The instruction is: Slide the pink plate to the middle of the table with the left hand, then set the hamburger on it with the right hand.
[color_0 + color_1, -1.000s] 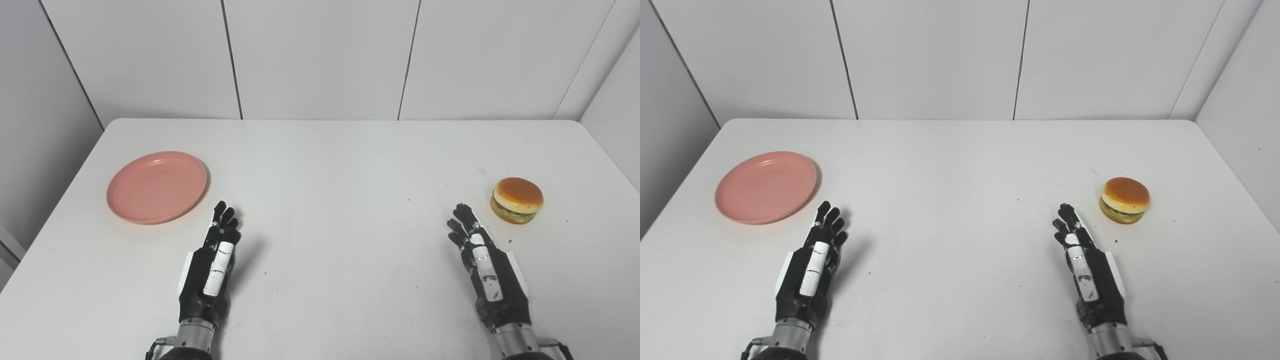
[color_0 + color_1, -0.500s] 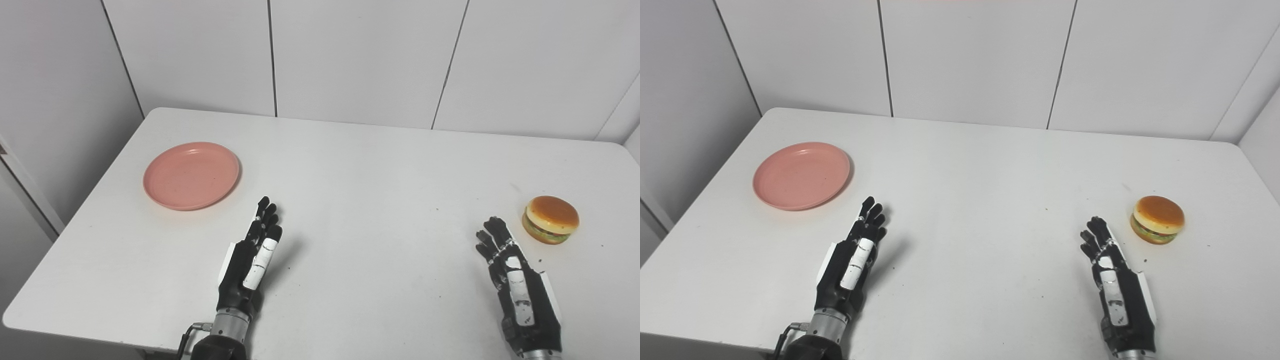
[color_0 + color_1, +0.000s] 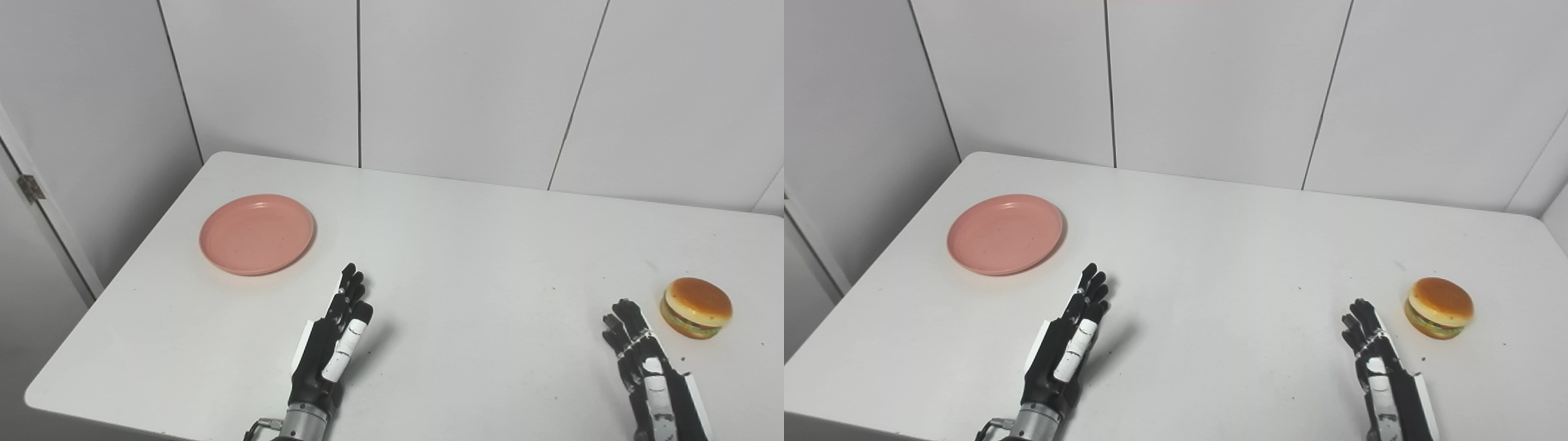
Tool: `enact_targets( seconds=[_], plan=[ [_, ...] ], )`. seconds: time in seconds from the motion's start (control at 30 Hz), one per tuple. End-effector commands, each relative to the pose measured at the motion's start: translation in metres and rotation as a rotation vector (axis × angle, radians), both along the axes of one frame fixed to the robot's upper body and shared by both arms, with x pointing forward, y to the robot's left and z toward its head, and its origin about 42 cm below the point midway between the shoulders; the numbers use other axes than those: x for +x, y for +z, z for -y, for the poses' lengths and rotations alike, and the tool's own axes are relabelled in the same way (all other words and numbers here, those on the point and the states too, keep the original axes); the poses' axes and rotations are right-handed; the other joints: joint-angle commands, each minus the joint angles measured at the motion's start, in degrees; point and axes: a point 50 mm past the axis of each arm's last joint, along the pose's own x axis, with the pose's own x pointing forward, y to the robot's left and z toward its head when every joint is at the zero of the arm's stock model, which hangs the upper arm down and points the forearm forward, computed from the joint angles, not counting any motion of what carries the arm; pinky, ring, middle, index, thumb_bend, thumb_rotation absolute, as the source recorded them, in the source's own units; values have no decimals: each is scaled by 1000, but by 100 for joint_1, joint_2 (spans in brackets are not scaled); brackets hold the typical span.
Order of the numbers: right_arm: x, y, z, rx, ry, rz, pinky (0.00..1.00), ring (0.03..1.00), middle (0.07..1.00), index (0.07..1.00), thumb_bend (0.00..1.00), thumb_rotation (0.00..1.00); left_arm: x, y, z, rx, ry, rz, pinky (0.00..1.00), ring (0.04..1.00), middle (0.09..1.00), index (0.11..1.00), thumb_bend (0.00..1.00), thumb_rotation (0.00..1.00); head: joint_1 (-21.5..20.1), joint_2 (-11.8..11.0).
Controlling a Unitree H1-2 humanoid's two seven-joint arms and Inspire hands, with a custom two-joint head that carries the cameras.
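Observation:
A pink plate [image 3: 256, 233] lies on the white table [image 3: 465, 245] toward its left side, with nothing on it. A hamburger [image 3: 698, 307] with a tan bun sits near the right edge. My left hand [image 3: 332, 345] hovers over the table's near part, fingers straight and apart, open, a short way below and right of the plate. My right hand [image 3: 650, 376] is low at the right, also open, its fingertips just left of the hamburger without touching it.
Grey wall panels stand behind the table. The table's left edge and front left corner [image 3: 37, 398] are in view, with a door frame [image 3: 37, 202] beyond them. Small dark specks dot the tabletop.
The whole picture has shifted: the camera has turned to the left and a little up. Neither the plate nor the hamburger has moved on the table, and both hands stay open in about the same places.

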Motion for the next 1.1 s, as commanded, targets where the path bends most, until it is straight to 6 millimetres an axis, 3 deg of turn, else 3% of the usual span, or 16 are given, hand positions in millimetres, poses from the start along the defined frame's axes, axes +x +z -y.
enact_targets(
  seconds=[0.0, 0.6, 1.07],
  plan=[
    [9, -29, 37, -54, -67, -128, 951, 932, 945, 922, 821, 907, -23, -19, 4, -12, 24, -73, 1000, 1000, 1000, 1000, 751, 781, 5, -20],
    [14, -38, 36, -79, -51, -136, 939, 921, 938, 920, 843, 917, -21, -30, 4, -20, 13, -84, 1000, 1000, 1000, 1000, 721, 783, -2, -371],
    [17, -42, 35, -90, -38, -141, 930, 924, 933, 921, 830, 917, -19, -28, 3, -22, 29, -70, 1000, 1000, 1000, 1000, 729, 781, 35, -416]
  ],
)
